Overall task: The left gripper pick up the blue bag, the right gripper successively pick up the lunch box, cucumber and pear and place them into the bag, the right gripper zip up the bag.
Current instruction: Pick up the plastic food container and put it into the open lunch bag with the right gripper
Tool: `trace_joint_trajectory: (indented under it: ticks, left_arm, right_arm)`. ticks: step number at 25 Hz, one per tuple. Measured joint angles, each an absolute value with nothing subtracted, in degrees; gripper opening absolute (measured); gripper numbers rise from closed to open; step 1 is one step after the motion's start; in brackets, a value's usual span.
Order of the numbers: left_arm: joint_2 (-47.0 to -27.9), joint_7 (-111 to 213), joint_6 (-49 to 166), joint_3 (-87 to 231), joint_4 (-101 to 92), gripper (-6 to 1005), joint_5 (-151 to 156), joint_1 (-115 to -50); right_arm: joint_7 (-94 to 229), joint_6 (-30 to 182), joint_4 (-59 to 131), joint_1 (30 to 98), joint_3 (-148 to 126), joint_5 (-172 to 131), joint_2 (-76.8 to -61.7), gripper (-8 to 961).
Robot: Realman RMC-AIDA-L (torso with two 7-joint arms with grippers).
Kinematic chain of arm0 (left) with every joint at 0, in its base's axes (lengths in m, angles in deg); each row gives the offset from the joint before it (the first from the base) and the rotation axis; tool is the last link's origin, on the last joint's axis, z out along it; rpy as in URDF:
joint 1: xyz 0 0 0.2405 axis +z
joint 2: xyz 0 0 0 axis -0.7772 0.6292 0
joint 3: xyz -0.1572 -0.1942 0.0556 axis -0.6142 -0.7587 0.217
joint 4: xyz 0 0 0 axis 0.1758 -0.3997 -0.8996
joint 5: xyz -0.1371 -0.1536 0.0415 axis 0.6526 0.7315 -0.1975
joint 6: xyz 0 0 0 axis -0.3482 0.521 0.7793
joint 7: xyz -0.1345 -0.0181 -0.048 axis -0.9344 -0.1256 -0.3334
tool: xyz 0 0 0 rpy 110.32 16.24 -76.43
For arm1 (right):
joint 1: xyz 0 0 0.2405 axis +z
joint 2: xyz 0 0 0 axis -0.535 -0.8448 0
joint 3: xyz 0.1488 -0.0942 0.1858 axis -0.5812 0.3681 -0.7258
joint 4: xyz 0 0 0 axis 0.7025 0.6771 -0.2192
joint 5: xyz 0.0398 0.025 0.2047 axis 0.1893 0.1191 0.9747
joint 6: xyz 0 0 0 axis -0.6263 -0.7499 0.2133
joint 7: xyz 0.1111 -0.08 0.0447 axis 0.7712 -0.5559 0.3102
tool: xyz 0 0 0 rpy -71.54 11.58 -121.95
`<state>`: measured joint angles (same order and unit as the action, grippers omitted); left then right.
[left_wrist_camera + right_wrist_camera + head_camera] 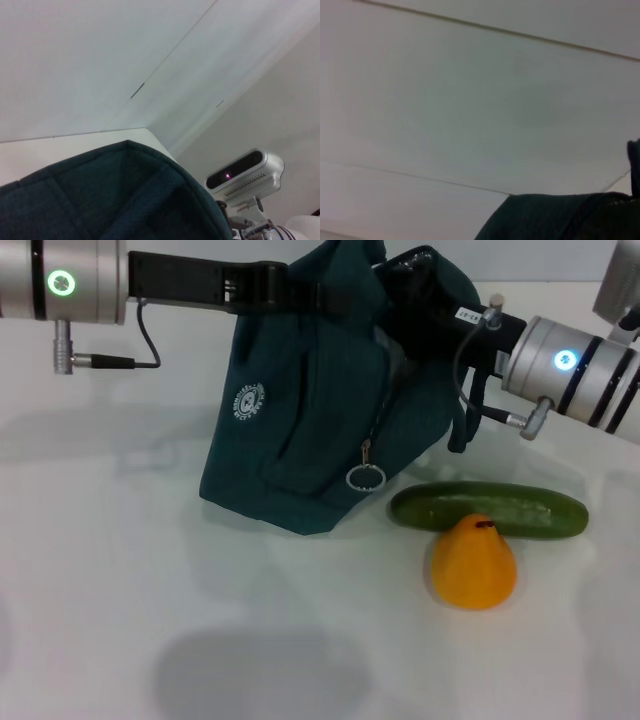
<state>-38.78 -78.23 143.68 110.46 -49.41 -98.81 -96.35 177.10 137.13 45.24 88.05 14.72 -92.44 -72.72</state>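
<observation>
The blue bag point(310, 410) stands tilted on the white table, and its fabric fills the low part of the left wrist view point(110, 200) and a corner of the right wrist view point(560, 217). My left gripper point(285, 285) is shut on the bag's upper edge from the left. From the right, my right gripper point(437, 302) is shut on the bag's upper rim. A green cucumber point(490, 510) lies on the table to the right of the bag. The orange-yellow pear point(473, 563) sits just in front of it, touching it. The lunch box is hidden.
A metal zip-pull ring point(366, 477) hangs on the bag's front seam. The white table point(150, 590) stretches to the left and front of the bag. The right arm's wrist camera point(245, 172) shows past the bag's rim in the left wrist view.
</observation>
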Motion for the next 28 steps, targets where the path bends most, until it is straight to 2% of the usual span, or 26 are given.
trace_joint_trajectory:
  ticks: [10,21,26,28]
  left_arm:
    - [-38.65,-78.2,143.7,110.2,-49.4,61,-98.8,-96.1]
    - [-38.31,-78.2,141.6,110.1,-49.4,62,-98.8,-96.3]
    - [-37.90,-78.2,138.7,110.0,-49.4,61,-98.9,-96.1]
    - [-37.86,-78.2,137.7,110.0,-49.4,62,-98.9,-96.0]
  right_arm:
    - [169.9,135.2,43.5,88.6,14.3,-92.9,-72.72,97]
    - [164.7,135.1,39.9,86.4,15.7,-92.9,-72.72,394]
    - [163.4,138.9,37.2,82.7,16.3,-92.7,-72.72,632]
    - [161.9,141.4,35.8,80.9,16.1,-92.3,-72.72,635]
